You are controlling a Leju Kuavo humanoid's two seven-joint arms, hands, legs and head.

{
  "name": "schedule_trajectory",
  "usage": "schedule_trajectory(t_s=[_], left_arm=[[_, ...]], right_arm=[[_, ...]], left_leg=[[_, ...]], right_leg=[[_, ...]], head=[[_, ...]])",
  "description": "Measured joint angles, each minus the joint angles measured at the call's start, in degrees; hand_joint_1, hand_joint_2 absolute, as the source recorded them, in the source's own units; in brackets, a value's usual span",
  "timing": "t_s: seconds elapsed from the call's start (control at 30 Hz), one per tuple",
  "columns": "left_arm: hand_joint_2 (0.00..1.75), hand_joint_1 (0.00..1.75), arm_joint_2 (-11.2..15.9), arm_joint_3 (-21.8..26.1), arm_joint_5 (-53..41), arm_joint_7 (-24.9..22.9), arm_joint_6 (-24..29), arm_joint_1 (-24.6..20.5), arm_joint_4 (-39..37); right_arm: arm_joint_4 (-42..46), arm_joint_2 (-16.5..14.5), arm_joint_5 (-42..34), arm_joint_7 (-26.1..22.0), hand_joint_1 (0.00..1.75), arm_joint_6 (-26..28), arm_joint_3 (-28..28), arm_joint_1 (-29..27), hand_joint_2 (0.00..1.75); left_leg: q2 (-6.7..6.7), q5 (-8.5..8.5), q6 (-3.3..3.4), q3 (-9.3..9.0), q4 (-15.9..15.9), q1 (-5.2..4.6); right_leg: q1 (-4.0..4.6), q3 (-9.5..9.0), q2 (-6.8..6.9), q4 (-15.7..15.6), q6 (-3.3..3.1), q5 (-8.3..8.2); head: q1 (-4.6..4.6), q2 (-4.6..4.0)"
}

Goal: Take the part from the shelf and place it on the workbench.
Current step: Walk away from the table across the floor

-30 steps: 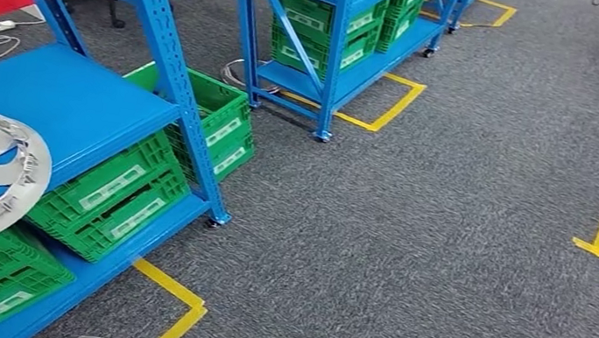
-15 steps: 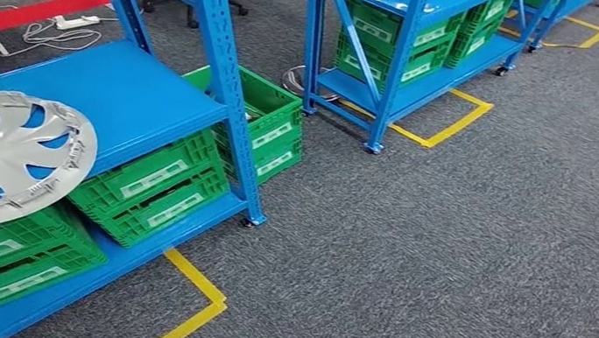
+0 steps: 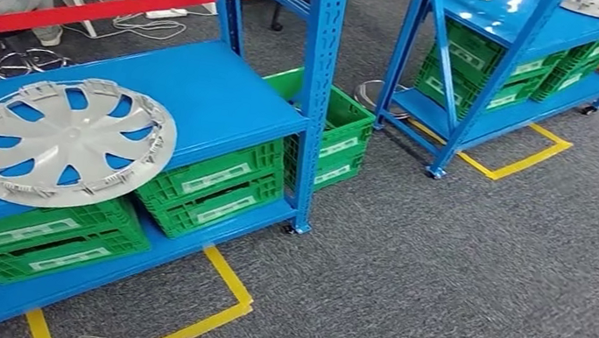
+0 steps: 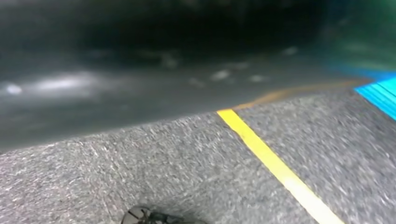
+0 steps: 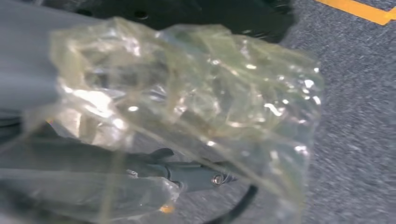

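Clearly the approach step: the hubcap (image 3: 65,141) lies untouched on the blue shelf (image 3: 226,101) (left, near); next comes reaching. Either hand's state: cannot tell.

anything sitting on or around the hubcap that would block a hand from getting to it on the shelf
Nothing visible does. The hubcap lies flat on the blue shelf, bare on top, its near edge overhanging. The blue upright post stands off to its right, apart from it.
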State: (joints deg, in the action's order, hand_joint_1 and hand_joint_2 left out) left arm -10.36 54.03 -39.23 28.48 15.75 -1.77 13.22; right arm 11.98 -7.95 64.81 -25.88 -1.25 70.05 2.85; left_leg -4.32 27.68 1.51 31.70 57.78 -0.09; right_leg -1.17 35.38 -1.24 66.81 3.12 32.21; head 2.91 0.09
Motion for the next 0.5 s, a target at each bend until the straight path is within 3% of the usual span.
schedule_trajectory(t_s=[0.07,0.1,0.17,0.2,0.27,0.3,0.33,0.4,0.43,0.5], left_arm=[[0.00,0.00,0.03,0.02,-0.02,0.00,0.01,-0.13,0.00],[0.00,0.00,0.05,0.02,-0.06,0.01,0.02,-0.14,0.00],[0.00,0.00,0.10,0.03,-0.16,0.01,0.06,-0.01,0.00],[0.00,0.00,0.12,0.03,-0.19,0.01,0.08,0.11,0.00],[0.00,0.00,0.15,0.05,-0.20,0.01,0.10,0.07,0.00],[0.00,0.00,0.13,0.05,-0.20,0.01,0.09,-0.05,0.00],[0.00,0.00,0.13,0.05,-0.20,0.01,0.04,-0.18,0.00],[0.00,0.00,0.10,0.05,-0.20,0.02,-0.09,-0.19,0.00],[0.00,0.00,0.09,0.06,-0.20,0.02,-0.17,-0.09,0.00],[0.00,0.00,0.09,0.07,-0.21,0.04,-0.26,0.07,0.00]], right_arm=[[-0.05,0.02,0.01,0.01,0.00,0.02,-0.01,0.03,0.00],[-0.08,0.02,0.02,0.03,0.00,0.02,-0.02,0.04,0.00],[-0.11,0.01,0.02,0.05,0.00,0.02,-0.01,0.07,0.00],[-0.10,0.02,0.02,0.04,0.00,0.02,0.00,0.09,0.00],[-0.09,0.03,0.02,0.00,0.00,0.02,0.01,0.07,0.00],[-0.08,0.05,0.02,-0.01,0.00,0.02,0.01,-0.01,0.00],[-0.09,0.05,0.02,-0.01,0.00,0.03,0.00,-0.11,0.00],[-0.09,0.06,0.02,0.00,0.00,0.07,0.00,-0.18,0.00],[-0.09,0.05,0.02,0.00,0.00,0.09,0.00,-0.13,0.00],[-0.09,0.04,0.03,-0.01,0.00,0.11,0.00,-0.01,0.00]], left_leg=[[-1.36,0.41,-0.77,0.14,0.59,0.12],[-1.94,0.46,-1.12,0.37,0.75,0.16],[-2.87,0.32,-1.72,0.71,0.71,0.34],[-2.28,0.48,-2.03,0.86,0.92,0.34],[0.68,2.24,-2.60,2.28,3.85,0.23],[2.43,3.82,-2.82,3.83,6.97,0.19],[3.34,5.51,-2.97,5.83,10.84,0.24],[3.82,6.91,-3.01,8.82,16.35,0.30],[3.91,5.99,-2.84,8.96,16.37,0.29],[4.85,1.90,-1.88,6.31,10.74,-0.07]], right_leg=[[-0.40,-2.82,-2.32,-6.12,-0.02,-2.13],[-0.40,-3.40,-3.01,-7.10,-0.31,-1.97],[-0.23,-3.75,-2.32,-7.36,-1.35,-1.84],[-0.20,-3.86,-1.78,-7.52,-1.79,-1.89],[-0.25,-4.23,-0.41,-7.90,-2.60,-1.91],[-0.12,-4.40,0.40,-7.97,-2.92,-1.79],[0.00,-4.52,1.30,-7.99,-3.16,-1.62],[0.25,-4.76,2.99,-7.99,-3.44,-1.26],[0.39,-4.96,3.73,-7.99,-3.49,-1.06],[0.73,-5.64,5.05,-8.04,-3.48,-0.59]], head=[[-0.18,0.00],[-0.25,0.00],[-0.24,0.00],[-0.18,0.00],[0.30,0.00],[0.57,0.00],[0.72,0.00],[0.74,0.00],[0.73,0.00],[0.74,0.00]])
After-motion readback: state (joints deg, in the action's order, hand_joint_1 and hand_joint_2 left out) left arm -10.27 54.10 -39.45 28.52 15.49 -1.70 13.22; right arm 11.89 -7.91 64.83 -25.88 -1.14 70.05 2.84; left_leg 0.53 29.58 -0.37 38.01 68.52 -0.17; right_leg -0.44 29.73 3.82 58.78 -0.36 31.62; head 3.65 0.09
